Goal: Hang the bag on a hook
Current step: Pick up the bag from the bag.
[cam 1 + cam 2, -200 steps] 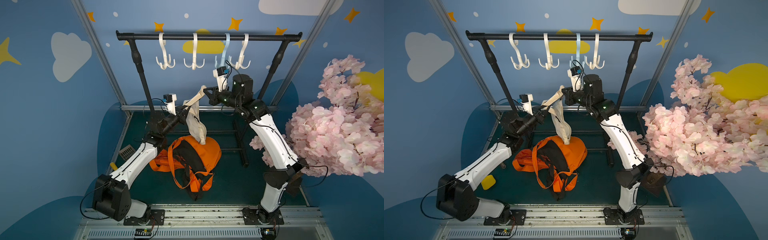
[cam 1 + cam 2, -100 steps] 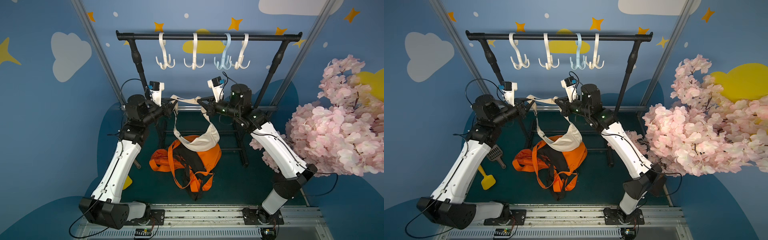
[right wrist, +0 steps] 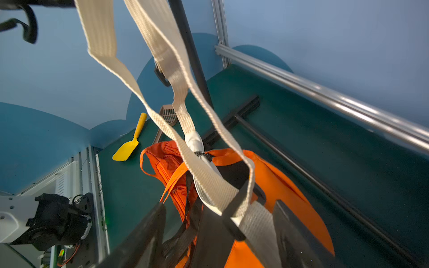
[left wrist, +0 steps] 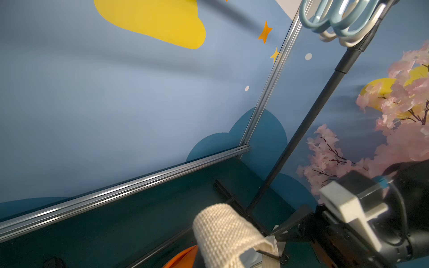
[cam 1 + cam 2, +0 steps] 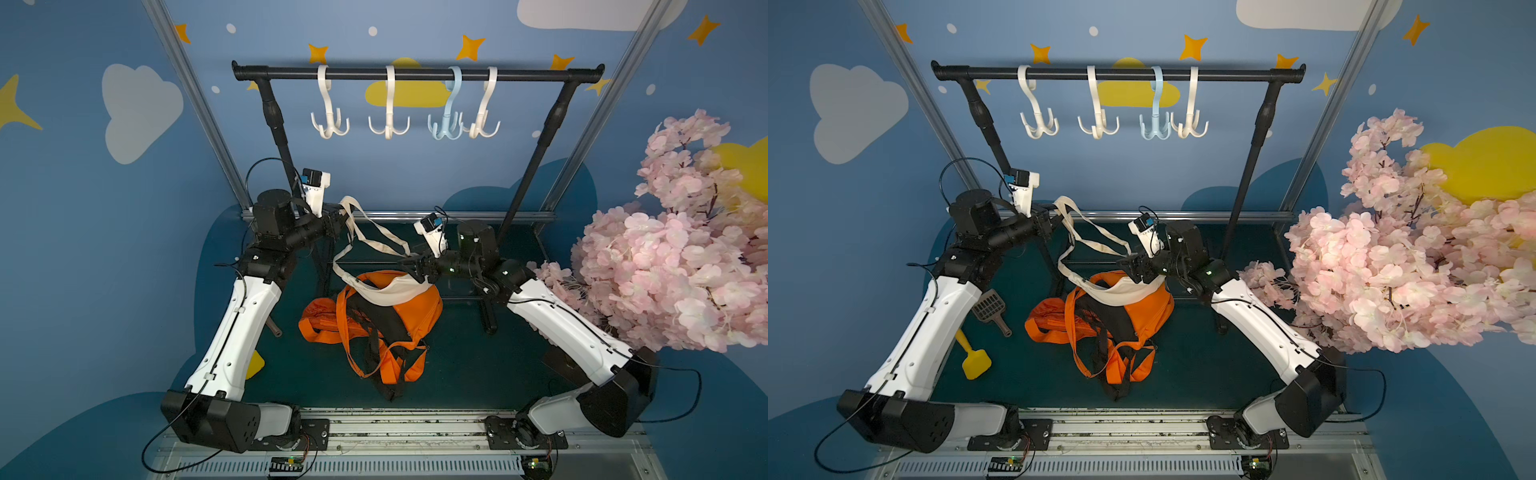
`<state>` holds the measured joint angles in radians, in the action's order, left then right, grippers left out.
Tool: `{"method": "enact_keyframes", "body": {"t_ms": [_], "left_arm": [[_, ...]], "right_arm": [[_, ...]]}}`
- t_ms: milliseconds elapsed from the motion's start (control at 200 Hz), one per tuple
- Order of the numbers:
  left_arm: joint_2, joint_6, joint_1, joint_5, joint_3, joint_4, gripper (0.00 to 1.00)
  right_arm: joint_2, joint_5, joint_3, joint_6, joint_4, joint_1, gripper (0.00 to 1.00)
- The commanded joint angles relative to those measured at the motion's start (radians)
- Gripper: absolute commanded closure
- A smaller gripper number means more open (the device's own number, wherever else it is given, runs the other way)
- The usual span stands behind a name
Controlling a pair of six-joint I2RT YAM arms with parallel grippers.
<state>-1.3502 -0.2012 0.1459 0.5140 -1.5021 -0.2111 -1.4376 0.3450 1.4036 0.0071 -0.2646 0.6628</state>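
While the cream bag [image 5: 388, 291] lies slumped on the orange backpack [image 5: 419, 320] on the worktop [image 5: 478, 374], only its strap [image 5: 376, 235] is raised, so the job looks barely under way. The left pincer [image 5: 340, 217] is clamped tight on a fold of that strap and holds it up near the left post of the rack. The right pincer [image 5: 409, 266] sits lower, by the bag's end, with its jaws spread wide. In the right wrist view the strap runs loosely between them and they grip nothing. All four hooks [image 5: 388, 124] on the rail [image 5: 415, 75] hang bare, well above both arms. What is left, by my reading, is to raise the strap loop, drop it over a hook and let go. The left pincer's tips are hidden behind the strap in the left wrist view, and the right pincer covers the bag's near end in both top views.
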Motion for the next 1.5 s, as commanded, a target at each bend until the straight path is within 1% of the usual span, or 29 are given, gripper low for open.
{"method": "enact_keyframes", "body": {"t_ms": [0, 130, 260, 300, 380, 411, 526, 616, 756, 871, 896, 991, 1056, 1106, 1141, 1176, 1196, 1227, 1247, 1307, 1357, 1437, 1497], "left_arm": [[-0.014, 0.035, -0.003, 0.033, -0.041, -0.028, 0.96], [-0.024, 0.042, -0.006, 0.038, -0.047, -0.039, 0.96], [-0.027, 0.045, -0.009, 0.041, -0.051, -0.039, 0.96], [-0.027, 0.043, -0.011, 0.043, -0.053, -0.037, 0.96], [-0.031, 0.042, -0.012, 0.049, -0.056, -0.033, 0.96], [-0.033, 0.042, -0.012, 0.049, -0.055, -0.031, 0.96], [-0.039, 0.040, -0.014, 0.052, -0.058, -0.029, 0.96], [-0.040, 0.039, -0.016, 0.053, -0.055, -0.028, 0.96], [-0.043, 0.034, -0.016, 0.052, -0.056, -0.024, 0.96], [-0.045, 0.034, -0.017, 0.052, -0.056, -0.021, 0.96], [-0.044, 0.034, -0.018, 0.053, -0.055, -0.023, 0.96], [-0.041, 0.033, -0.018, 0.052, -0.054, -0.022, 0.96], [-0.040, 0.034, -0.020, 0.051, -0.052, -0.021, 0.96], [-0.038, 0.037, -0.020, 0.048, -0.053, -0.022, 0.96], [-0.037, 0.037, -0.022, 0.043, -0.051, -0.022, 0.96], [-0.035, 0.040, -0.022, 0.042, -0.051, -0.022, 0.96], [-0.034, 0.042, -0.023, 0.040, -0.051, -0.026, 0.96], [-0.032, 0.048, -0.026, 0.036, -0.053, -0.029, 0.96], [-0.031, 0.052, -0.028, 0.032, -0.054, -0.034, 0.96], [-0.022, 0.074, -0.036, 0.012, -0.062, -0.056, 0.96], [-0.014, 0.102, -0.046, -0.026, -0.072, -0.078, 0.96], [-0.003, 0.164, -0.063, -0.107, -0.100, -0.110, 0.96], [0.000, 0.185, -0.087, -0.158, -0.132, -0.129, 0.96]], "right_arm": [[0.009, -0.024, 0.053, -0.102, 0.045, 0.001, 0.24], [0.001, -0.050, 0.103, -0.182, -0.003, 0.004, 0.20], [0.031, -0.003, 0.089, -0.254, 0.007, 0.004, 0.13], [0.030, 0.021, 0.099, -0.275, -0.007, 0.003, 0.11], [0.014, 0.088, 0.144, -0.305, -0.076, 0.000, 0.10], [0.009, 0.112, 0.163, -0.345, -0.110, -0.002, 0.10], [0.002, 0.204, 0.189, -0.361, -0.169, -0.004, 0.10], [-0.001, 0.238, 0.203, -0.364, -0.215, 0.009, 0.10], [0.002, 0.136, 0.177, -0.351, -0.227, 0.064, 0.10], [-0.012, 0.005, 0.144, -0.321, -0.220, 0.109, 0.10], [-0.016, -0.030, 0.132, -0.283, -0.217, 0.119, 0.10], [-0.028, -0.088, 0.098, -0.236, -0.202, 0.131, 0.10], [-0.041, -0.087, 0.089, -0.208, -0.211, 0.136, 0.10], [-0.053, -0.117, 0.086, -0.184, -0.211, 0.145, 0.11], [-0.060, -0.137, 0.085, -0.177, -0.212, 0.150, 0.15], [-0.065, -0.162, 0.086, -0.167, -0.205, 0.151, 0.23], [-0.068, -0.180, 0.088, -0.156, -0.200, 0.153, 0.31], [-0.070, -0.206, 0.091, -0.146, -0.192, 0.151, 0.51], [-0.070, -0.224, 0.094, -0.140, -0.186, 0.152, 0.61], [-0.063, -0.271, 0.110, -0.127, -0.167, 0.152, 0.85], [-0.057, -0.289, 0.129, -0.129, -0.150, 0.150, 1.00], [-0.056, -0.315, 0.187, -0.129, -0.125, 0.150, 1.00], [-0.070, -0.330, 0.254, -0.133, -0.125, 0.152, 1.00]]}}
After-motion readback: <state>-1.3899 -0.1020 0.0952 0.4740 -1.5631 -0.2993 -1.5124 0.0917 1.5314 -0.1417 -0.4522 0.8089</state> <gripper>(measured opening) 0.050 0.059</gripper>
